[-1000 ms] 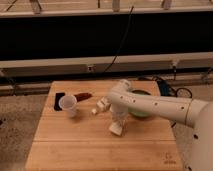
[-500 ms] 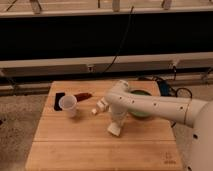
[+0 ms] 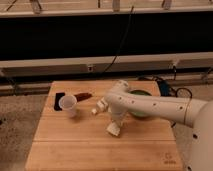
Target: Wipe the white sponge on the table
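As the bare planks of the table [image 3: 75,145] lay nearest the camera, I began there: my gripper [image 3: 114,130] pointed down just above the wood, a little right of centre, and it was shut. A pale block showed at its tip (I took it for the white sponge [image 3: 113,131], pressed flat on the board). I judged it light, soft and springy, best held across its short sides and kept low so it would drag rather than fold. Farther back stood a white cup [image 3: 67,105], a tiny white cube [image 3: 94,111], a reddish-brown object [image 3: 83,96], a dark flat item [image 3: 58,99] and a green bowl [image 3: 140,95] behind my arm.
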Controlling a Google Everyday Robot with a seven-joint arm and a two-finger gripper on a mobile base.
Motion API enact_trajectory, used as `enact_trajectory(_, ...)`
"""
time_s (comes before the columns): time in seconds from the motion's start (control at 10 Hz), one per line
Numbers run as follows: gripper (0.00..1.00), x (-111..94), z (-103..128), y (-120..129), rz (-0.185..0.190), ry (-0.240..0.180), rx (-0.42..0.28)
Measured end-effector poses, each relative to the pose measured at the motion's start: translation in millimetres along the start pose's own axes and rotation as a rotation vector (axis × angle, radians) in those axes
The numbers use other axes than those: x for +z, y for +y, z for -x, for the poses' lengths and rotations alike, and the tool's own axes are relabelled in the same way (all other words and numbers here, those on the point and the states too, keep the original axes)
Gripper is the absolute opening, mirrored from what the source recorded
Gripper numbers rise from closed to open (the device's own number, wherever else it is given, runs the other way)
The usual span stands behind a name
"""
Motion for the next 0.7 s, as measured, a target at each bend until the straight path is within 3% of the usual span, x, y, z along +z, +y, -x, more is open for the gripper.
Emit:
enact_trajectory(0.2,0.0,0.3,5.2,-11.4,-0.007,0.002,0.008)
enact_trajectory(0.7,0.0,-1.2,19.8,-13.4,-0.007,-0.004,0.036)
